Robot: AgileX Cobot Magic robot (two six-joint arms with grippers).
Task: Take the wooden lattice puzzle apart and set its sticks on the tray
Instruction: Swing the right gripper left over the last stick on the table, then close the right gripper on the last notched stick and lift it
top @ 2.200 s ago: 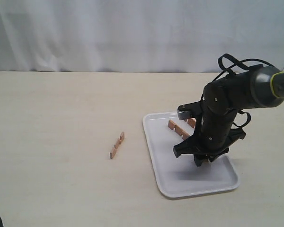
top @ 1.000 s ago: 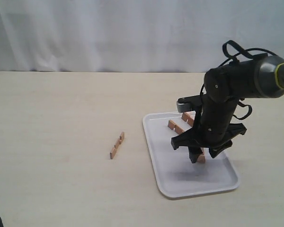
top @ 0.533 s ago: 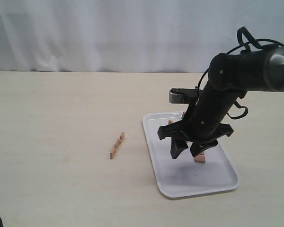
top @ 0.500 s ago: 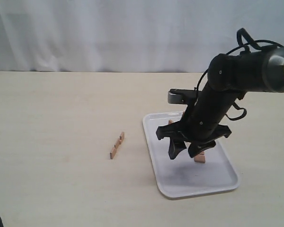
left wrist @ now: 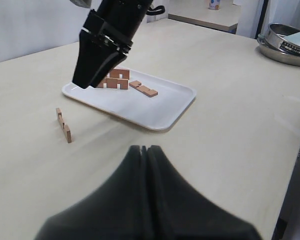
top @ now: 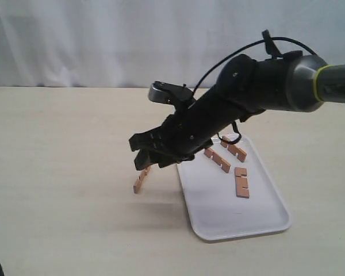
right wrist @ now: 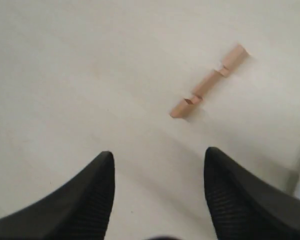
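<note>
No interlocked lattice puzzle is in view, only separate sticks. One reddish-brown notched stick (top: 139, 183) (left wrist: 63, 125) (right wrist: 208, 82) lies on the table left of the white tray (top: 218, 221) (left wrist: 175, 102). Three sticks rest on the tray: two at its far end (top: 217, 160) (top: 234, 150) and one flat near the middle (top: 241, 182). My right gripper (top: 148, 162) (right wrist: 159, 155) hovers open and empty just above the table stick, reaching left past the tray. My left gripper (left wrist: 144, 148) is shut on nothing, over bare table away from the tray.
In the left wrist view, metal bowls (left wrist: 287, 42) stand at the table's far corner. A white curtain backs the table in the exterior view. The right arm (top: 259, 86) stretches over the tray's left edge.
The right arm has swung left, from low over the tray to above the stick on the table. The stick it stood over now lies free on the tray. Its jaws opened wider.
</note>
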